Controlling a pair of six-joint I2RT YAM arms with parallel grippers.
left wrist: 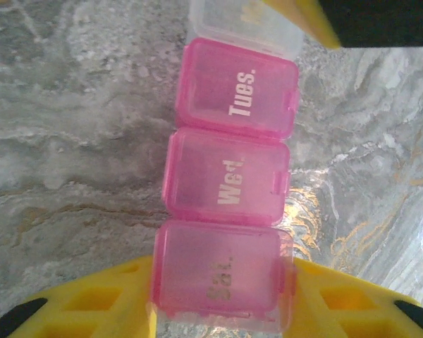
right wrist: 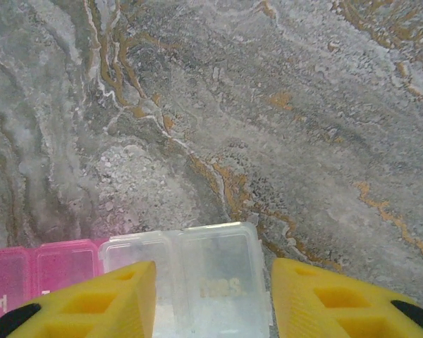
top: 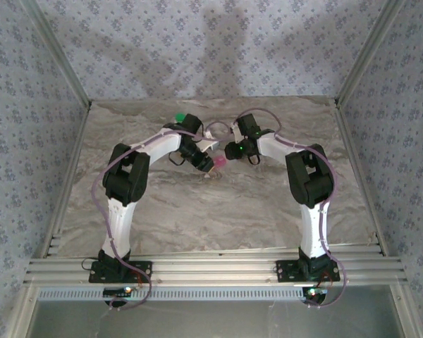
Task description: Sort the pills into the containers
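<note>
Over a grey marbled counter (top: 218, 218) veined with tan, boxed on three sides by pale flowered wallpaper (top: 211, 42) and aluminium rails (top: 211, 271). Counted: two arms (top: 130, 176) (top: 310, 179), one pill case (left wrist: 229, 176), one green-capped bottle (top: 179, 117). Found the case toward the far middle of the counter, between both wrists; the bottle just behind the left arm. Tallied on the case from the left wrist: three pink compartments, one clear. From the right wrist: two clear compartments, two pink. Left fingers (left wrist: 120, 278) pressed against both sides of the "Sat." compartment, gripping it. Right fingers (right wrist: 324, 289) narrow around the clear end; cannot tell whether clamped.
</note>
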